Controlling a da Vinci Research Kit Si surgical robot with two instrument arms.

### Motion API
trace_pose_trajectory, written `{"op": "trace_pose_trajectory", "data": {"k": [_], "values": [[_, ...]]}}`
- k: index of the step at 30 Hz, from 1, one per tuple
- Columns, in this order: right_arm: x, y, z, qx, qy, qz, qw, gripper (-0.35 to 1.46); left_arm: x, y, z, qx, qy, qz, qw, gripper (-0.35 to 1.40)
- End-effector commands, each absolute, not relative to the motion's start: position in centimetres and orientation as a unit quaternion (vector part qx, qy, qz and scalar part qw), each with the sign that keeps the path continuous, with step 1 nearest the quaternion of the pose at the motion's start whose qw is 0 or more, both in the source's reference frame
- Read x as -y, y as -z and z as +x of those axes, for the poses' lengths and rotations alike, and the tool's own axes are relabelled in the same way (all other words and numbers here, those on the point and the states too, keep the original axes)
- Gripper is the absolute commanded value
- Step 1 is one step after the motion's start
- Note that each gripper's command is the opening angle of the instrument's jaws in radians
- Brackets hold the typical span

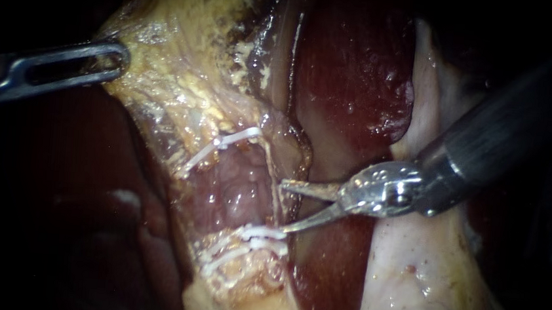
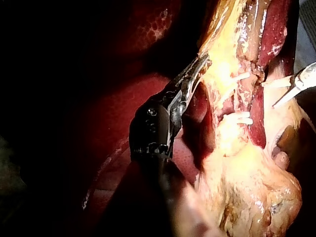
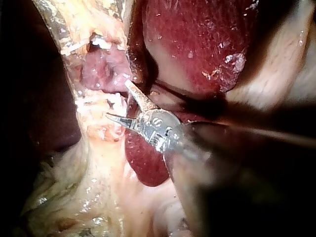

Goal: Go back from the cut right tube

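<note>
— What is showing in the endoscope view?
— The slender steel left instrument (image 1: 118, 60) is coming in from the left, its slotted jaws clamping the edge of the lumpy yellow fatty tissue (image 1: 179, 42). The right instrument (image 1: 285, 206), a dark shaft ending in two curved silver blades, is holding those jaws spread apart with nothing between them.
— And the right tube?
— The thin pale right tube (image 1: 274, 174) is running between the upper white clip (image 1: 224, 141) and the lower white clips (image 1: 253, 235), just beside the blade tips. I cannot make out the cut itself. The dark red liver (image 1: 355, 69) is lying behind.
— The left wrist view?
— The left instrument (image 2: 197, 66) is pinching the yellow fatty tissue (image 2: 224, 54). The right instrument (image 2: 269, 95) is gaping beyond the clips.
— The right wrist view?
— The right instrument (image 3: 118, 100) is spreading its blades beside pinkish tissue (image 3: 106, 69), with the liver (image 3: 197, 44) ahead.
</note>
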State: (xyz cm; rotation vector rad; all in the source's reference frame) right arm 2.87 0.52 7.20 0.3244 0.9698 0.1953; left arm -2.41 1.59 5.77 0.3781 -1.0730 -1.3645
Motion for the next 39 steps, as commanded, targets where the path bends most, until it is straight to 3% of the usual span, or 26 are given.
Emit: {"op": "trace_pose_trajectory", "data": {"k": [1,13,28,39], "values": [[-0.55,-7.15,2.82,-0.465,-0.092,0.151,0.867,1.43,-1.58,-5.78,-2.42,0.469,0.595,0.166,0.631,-0.35],[-0.76,-6.81,2.53,-0.474,-0.091,0.124,0.867,1.43,-1.46,-6.01,-2.60,0.467,0.589,0.170,0.637,-0.35],[-0.70,-6.84,2.55,-0.478,-0.084,0.130,0.864,1.43,-1.30,-6.79,-3.47,0.442,0.566,0.197,0.668,-0.35],[-0.70,-6.83,2.54,-0.479,-0.083,0.131,0.864,1.43,-1.29,-6.79,-3.48,0.442,0.564,0.199,0.668,-0.35]]}}
